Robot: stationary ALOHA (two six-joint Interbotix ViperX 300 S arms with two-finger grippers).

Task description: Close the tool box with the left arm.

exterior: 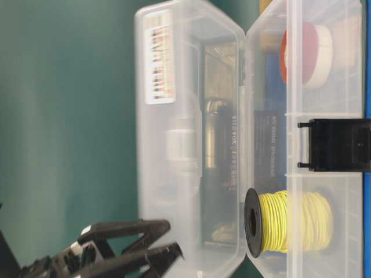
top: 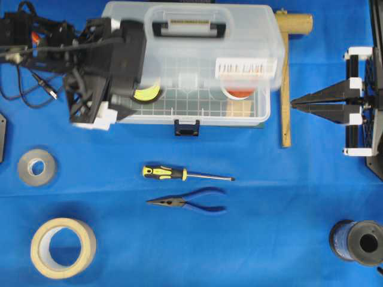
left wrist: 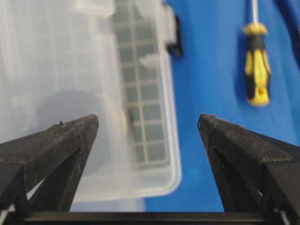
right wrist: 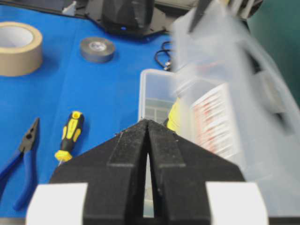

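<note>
Overhead view: left claw spread at tool box left end

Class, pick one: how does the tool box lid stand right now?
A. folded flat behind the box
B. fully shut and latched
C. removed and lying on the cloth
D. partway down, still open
D: in the table-level view the lid stands at an angle off the tool box, and the yellow wire spool lies uncovered.

You have a blue-covered table carrying the tool box at the back. In front of the box lie a yellow-handled screwdriver and blue pliers. Left of it sit grey tape and tan tape; right, a wooden mallet and a black spool.
</note>
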